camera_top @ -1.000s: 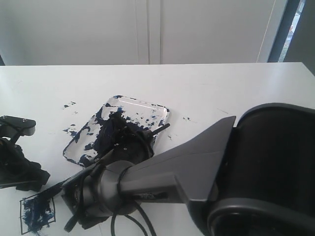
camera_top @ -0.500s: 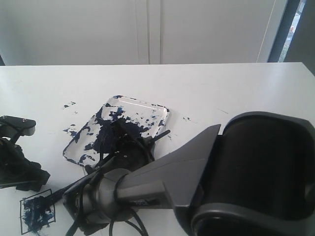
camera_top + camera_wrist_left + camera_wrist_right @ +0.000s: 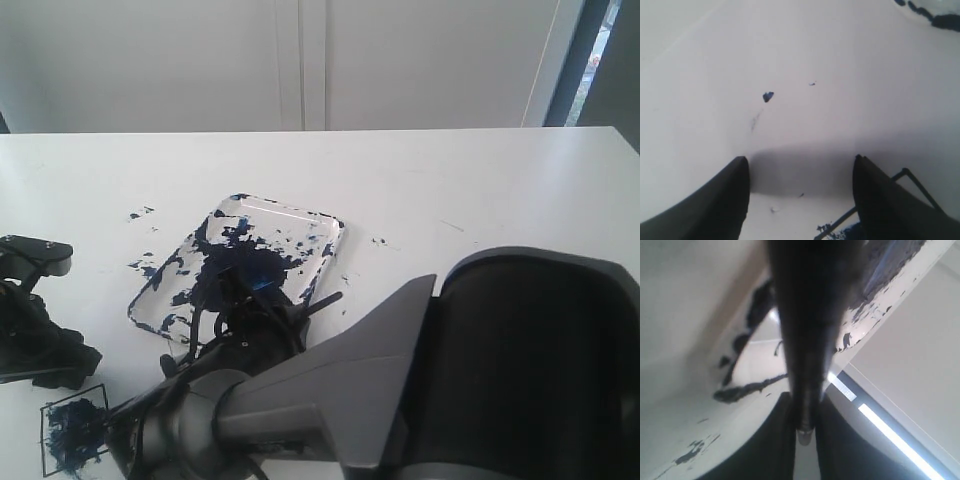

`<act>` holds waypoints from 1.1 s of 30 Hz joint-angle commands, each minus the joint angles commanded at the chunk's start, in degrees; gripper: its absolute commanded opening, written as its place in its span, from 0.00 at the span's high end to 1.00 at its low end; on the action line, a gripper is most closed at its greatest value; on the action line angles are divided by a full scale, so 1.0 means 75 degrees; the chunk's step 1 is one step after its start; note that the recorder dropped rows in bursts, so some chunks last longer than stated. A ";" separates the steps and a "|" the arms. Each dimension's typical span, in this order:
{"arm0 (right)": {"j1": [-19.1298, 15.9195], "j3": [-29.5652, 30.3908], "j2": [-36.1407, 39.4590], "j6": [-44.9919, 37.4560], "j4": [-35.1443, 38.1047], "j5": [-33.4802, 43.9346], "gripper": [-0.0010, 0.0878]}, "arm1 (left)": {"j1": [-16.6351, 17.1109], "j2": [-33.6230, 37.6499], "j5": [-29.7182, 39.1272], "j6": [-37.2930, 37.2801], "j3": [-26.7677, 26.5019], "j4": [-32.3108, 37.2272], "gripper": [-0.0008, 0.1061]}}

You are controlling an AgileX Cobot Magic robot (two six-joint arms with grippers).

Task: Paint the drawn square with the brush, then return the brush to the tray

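Note:
The drawn square (image 3: 73, 432) sits at the near left of the white table, its inside daubed dark blue. The black brush (image 3: 322, 300) slants from beside the tray down to the square's right edge. My right gripper (image 3: 235, 340) is shut on the brush's middle; in the right wrist view the brush (image 3: 807, 340) runs out from between the closed fingers (image 3: 805, 426). The clear, paint-smeared tray (image 3: 300, 215) lies just beyond. My left gripper (image 3: 40, 345) rests left of the square, open and empty (image 3: 800, 172); the square's corner (image 3: 900, 175) shows beside one finger.
Loose paint splatters (image 3: 140, 213) mark the table left of the tray, and one fleck (image 3: 768, 96) lies ahead of the left fingers. The right arm's big dark body (image 3: 520, 370) fills the near right. A white wall stands behind the table.
The right arm has shifted toward the near edge with the brush, uncovering more of the tray. The brush's far end still sticks out past the tray rim. The left arm stayed still.

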 joint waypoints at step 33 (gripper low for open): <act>-0.0684 0.1606 -0.1489 0.0035 0.1643 0.0000 0.99 | 0.0000 -0.0115 -0.0423 -0.0478 -0.0130 0.0000 0.39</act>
